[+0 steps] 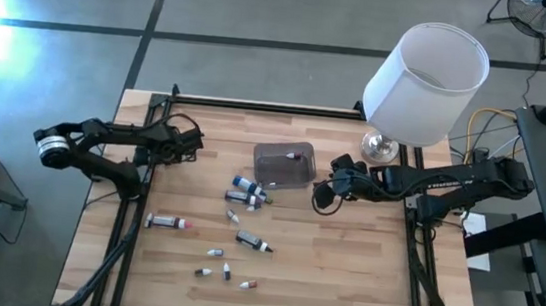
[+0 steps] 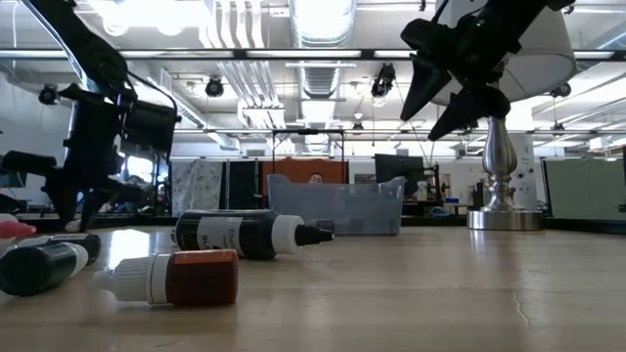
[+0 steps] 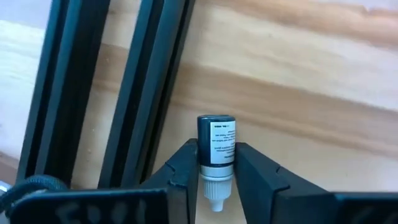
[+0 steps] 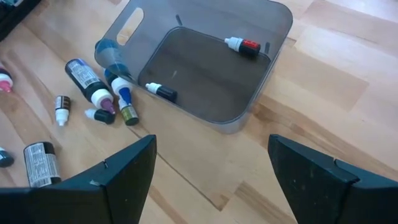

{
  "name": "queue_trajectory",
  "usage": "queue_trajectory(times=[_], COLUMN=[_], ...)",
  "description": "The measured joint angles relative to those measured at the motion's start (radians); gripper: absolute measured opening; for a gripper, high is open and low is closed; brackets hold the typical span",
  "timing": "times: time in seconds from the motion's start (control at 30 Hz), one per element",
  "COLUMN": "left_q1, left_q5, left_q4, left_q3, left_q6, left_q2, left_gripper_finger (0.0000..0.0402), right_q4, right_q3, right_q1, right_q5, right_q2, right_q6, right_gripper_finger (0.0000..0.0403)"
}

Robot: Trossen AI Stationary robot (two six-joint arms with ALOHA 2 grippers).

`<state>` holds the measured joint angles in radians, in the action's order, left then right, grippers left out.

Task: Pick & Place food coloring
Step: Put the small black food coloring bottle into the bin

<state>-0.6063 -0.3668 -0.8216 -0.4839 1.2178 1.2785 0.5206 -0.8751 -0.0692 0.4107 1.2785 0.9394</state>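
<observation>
Several small food coloring bottles (image 1: 247,193) lie scattered on the wooden table in front of the grey translucent tub (image 1: 284,164). The tub holds two bottles, one red-bodied (image 4: 244,45) and one black (image 4: 160,91). My left gripper (image 1: 193,145) is at the table's far left beside the black rails, shut on a dark bottle with a white label (image 3: 216,140). My right gripper (image 1: 321,195) hangs open and empty above the table just right of the tub, its fingers spread wide in the right wrist view (image 4: 211,168) and the low view (image 2: 450,103). My left gripper pinches the dark bottle between its two fingers, at the end next to the white nozzle (image 3: 216,167). The fingers point down from above and lie along the bottle. The nozzle points back toward the wrist and the dark base sticks out past the fingertips. Whether the base touches the table I cannot tell.
A lamp with a white shade (image 1: 425,82) and a metal foot (image 1: 379,145) stands at the far right, close behind my right arm. Black frame rails (image 1: 141,170) run along the table's left side, and others along the right (image 1: 415,247). Bare wood lies at the near right.
</observation>
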Motion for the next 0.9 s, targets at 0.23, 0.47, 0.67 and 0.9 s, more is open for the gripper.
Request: queue_trajectory(times=[0.23,0.47,0.67,0.9], left_q1=[0.057,0.209,0.296,0.346], left_q5=[0.129,0.201,0.203,0.444], left_q4=[0.039,0.569,0.852,0.814], left_q3=[-0.043,-0.165,-0.308,-0.557], left_q6=[-0.020,-0.252,-0.357,-0.545], left_q2=[-0.035,-0.109,0.045,0.344], left_gripper_finger=[0.0063,0.0063,0.0063,0.0063], right_q4=[-0.001,0.000,-0.003,-0.004], right_q3=[0.002,0.001,0.002,0.002], right_q1=[-0.004,-0.011,-0.013,-0.016], right_q5=[-0.021,0.007,-0.024,-0.156], right_q2=[-0.005,-0.053,-0.075,-0.070], right_q6=[-0.004,-0.024,-0.037,-0.120], right_gripper_finger=[0.0301,0.0292,0.0286,0.0279])
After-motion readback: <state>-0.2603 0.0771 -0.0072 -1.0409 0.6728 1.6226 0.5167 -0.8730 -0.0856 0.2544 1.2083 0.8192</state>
